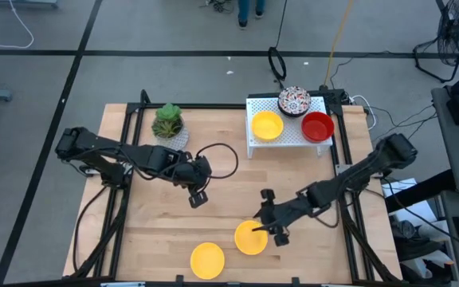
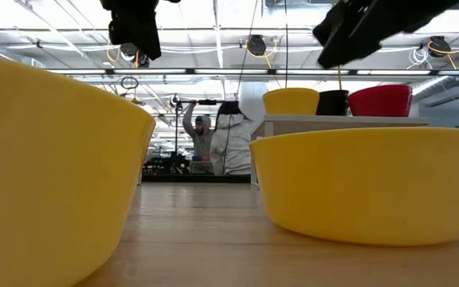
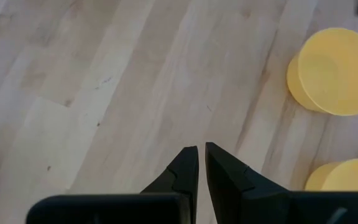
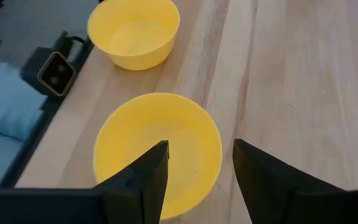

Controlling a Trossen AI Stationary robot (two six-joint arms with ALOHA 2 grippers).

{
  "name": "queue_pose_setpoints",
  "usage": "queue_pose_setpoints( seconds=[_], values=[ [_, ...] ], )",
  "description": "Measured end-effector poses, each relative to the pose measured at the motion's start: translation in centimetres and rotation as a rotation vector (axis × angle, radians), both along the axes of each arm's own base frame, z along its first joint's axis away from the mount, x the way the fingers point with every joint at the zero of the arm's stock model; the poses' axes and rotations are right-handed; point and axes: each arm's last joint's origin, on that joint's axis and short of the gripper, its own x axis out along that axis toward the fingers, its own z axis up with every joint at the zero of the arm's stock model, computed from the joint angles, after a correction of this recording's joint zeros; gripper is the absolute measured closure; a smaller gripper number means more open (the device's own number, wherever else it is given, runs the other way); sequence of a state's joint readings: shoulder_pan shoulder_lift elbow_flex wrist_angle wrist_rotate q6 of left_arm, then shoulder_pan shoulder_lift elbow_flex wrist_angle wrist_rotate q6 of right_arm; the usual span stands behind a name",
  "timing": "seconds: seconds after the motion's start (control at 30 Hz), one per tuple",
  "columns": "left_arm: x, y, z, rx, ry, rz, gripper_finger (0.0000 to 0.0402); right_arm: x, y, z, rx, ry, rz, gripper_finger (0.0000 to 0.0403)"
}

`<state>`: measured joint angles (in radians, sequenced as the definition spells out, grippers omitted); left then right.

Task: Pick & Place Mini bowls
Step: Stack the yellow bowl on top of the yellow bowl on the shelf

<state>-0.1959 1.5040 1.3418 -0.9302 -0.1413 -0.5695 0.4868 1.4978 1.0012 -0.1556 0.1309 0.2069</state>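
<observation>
The right end effector [image 1: 268, 224] is hanging over a yellow mini bowl [image 1: 250, 238] at lower centre of the high view, fingers spread open with one over the bowl's inside. A second yellow bowl [image 1: 207, 260] is sitting just left of it on the tabletop [image 1: 221, 179]. The left end effector [image 1: 198, 197] is waiting mid-frame, fingers pinched closed on nothing.

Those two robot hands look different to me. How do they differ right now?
The right hand has its two dark fingers spread open, one over the rim of a plain yellow round bowl on the wooden table. The left hand has its fingers shut and holds nothing, hovering over bare wood near the table's middle, away from any bowl. Both are dark two-finger hands pointing down at the table.
</observation>
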Motion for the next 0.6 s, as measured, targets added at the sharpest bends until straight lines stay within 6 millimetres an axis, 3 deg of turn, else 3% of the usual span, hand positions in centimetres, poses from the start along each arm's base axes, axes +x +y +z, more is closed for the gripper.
queue_pose_setpoints(
  seconds=[0.43, 0.6],
  values=[
    [-0.3, -1.7, 0.0, -0.009, -0.006, -0.044, 0.0369, 4.1, -1.2, -6.6, -0.031, 0.085, -0.093, 0.0212],
    [-0.4, -1.9, 0.1, 0.003, -0.012, -0.041, 0.0369, 4.9, -1.5, -8.1, 0.063, 0.133, -0.057, 0.0215]
  ],
)
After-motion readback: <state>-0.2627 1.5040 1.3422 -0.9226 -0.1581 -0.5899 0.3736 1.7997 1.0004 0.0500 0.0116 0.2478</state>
